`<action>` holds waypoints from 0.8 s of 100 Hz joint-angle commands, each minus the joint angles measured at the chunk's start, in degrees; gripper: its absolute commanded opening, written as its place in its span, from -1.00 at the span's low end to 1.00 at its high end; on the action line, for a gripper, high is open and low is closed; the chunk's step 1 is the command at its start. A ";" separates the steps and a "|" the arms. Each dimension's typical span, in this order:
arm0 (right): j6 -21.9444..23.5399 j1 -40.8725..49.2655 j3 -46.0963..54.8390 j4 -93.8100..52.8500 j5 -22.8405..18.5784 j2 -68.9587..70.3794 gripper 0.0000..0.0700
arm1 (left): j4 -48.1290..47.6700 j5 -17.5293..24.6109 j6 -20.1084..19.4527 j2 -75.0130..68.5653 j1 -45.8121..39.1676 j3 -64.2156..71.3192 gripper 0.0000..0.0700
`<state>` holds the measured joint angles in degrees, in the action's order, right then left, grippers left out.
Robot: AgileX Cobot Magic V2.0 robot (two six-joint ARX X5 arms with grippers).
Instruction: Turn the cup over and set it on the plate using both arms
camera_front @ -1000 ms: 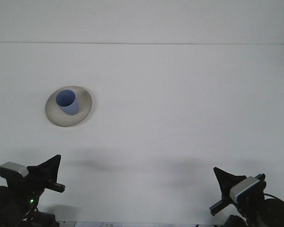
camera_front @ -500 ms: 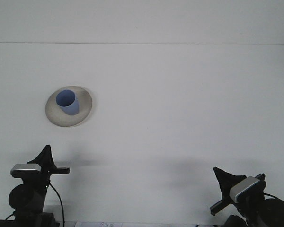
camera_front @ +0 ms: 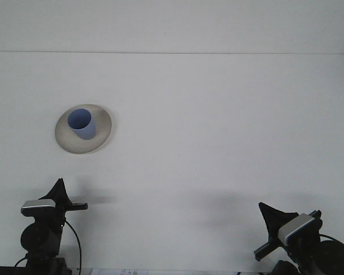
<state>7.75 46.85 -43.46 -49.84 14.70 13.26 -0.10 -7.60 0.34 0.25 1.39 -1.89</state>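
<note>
Left gripper (camera_front: 58, 184) shifted slightly right and inward since earlier frame, lowering near surface (camera_front: 218, 143) front edge; right gripper (camera_front: 266, 211) unchanged, parked well above the table; fingers' state on either: cannot tell; blue cup (camera_front: 81, 124) stands upright, mouth up, on plate (camera_front: 99, 134), well apart from both; task looks complete, arms likely retreating

left gripper (camera_front: 58, 188) jaws unclear | right gripper (camera_front: 268, 213) jaws unclear
</note>
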 commanded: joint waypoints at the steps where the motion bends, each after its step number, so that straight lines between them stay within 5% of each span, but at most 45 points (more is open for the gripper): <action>1: 0.37 0.44 -0.31 0.52 -0.07 0.28 -0.99 | 0.61 -0.07 0.76 -0.09 -0.02 1.09 -0.96; 75: 0.33 0.44 -0.31 0.50 -0.04 0.28 -0.99 | 0.61 -0.07 0.76 -0.09 -0.02 1.09 -0.96; 80: -2.14 -0.22 -0.31 0.50 0.61 0.28 -0.99 | 0.61 -0.09 0.76 -0.09 -0.02 1.09 -0.96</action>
<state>7.70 46.81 -43.46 -49.84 14.72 13.26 -0.10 -7.60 0.80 0.25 1.39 -1.89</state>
